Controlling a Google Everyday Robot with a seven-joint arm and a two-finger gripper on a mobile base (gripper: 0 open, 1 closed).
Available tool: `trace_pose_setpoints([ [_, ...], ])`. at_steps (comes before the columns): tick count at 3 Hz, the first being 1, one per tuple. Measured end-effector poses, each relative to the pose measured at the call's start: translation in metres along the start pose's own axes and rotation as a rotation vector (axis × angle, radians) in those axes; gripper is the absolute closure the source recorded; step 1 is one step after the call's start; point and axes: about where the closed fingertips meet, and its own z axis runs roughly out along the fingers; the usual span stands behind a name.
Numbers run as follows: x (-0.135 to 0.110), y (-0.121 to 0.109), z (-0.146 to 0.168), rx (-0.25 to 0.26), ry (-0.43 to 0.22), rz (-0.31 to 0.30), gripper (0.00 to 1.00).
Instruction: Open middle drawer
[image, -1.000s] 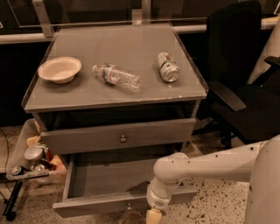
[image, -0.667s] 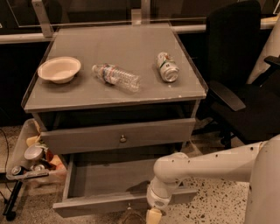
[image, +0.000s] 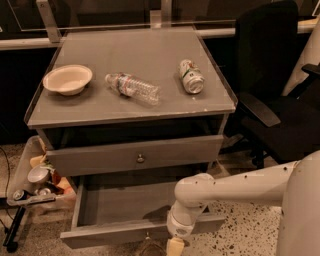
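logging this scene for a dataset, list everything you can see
cabinet: 1, grey, centre
bowl: 1, cream, on the cabinet top, left
bottle: 1, clear, lying on the top, middle
can: 1, silver, lying on the top, right
upper drawer: 1, grey, round knob, just under the top
open drawer: 1, grey, pulled out below the upper drawer
chair: 1, black, right of the cabinet
bin: 1, pale, holding clutter, on the floor left of the cabinet
arm: 1, white, reaching in from the right over the open drawer
gripper: 1, pale, at the open drawer's front edge, bottom of view
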Motion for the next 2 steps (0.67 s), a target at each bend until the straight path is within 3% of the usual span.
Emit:
trace_pose_setpoints([
  [1, 0.0040, 0.0048, 0.0101, -0.039, 0.025, -0.006, 0.00],
  [2, 0.0022, 0.0023, 0.0084, -0.039, 0.025, -0.006, 0.00],
])
